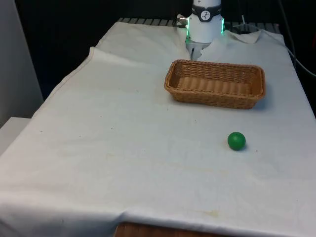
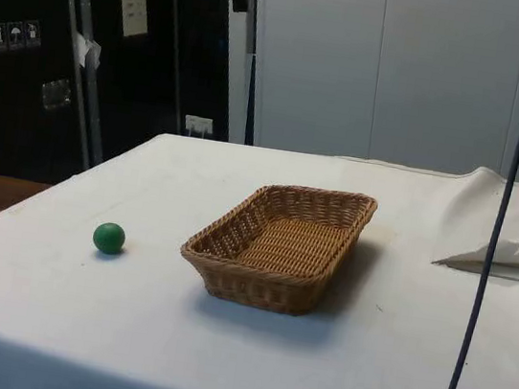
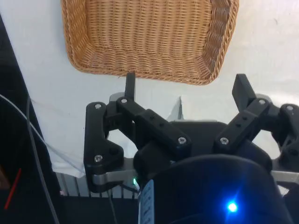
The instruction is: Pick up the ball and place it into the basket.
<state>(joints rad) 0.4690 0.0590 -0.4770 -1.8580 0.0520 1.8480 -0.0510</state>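
A small green ball [image 1: 236, 141] lies on the white cloth near the front view's right, well in front of the basket; from the side it [image 2: 109, 237] sits apart from the basket's short end. The oblong wicker basket [image 1: 215, 97] [image 2: 227, 285] stands with nothing in it. My gripper [image 1: 194, 54] hangs high above the basket. In the wrist view the gripper [image 3: 187, 87] is open, with only bare cloth and the basket's rim [image 3: 140, 73] past its fingertips [image 3: 130, 82].
The cloth is bunched into a fold [image 2: 510, 235] at the far end of the table. A thin cable [image 2: 490, 246] hangs down in the side view. The table's edge [image 1: 64, 84] drops off at the front view's left.
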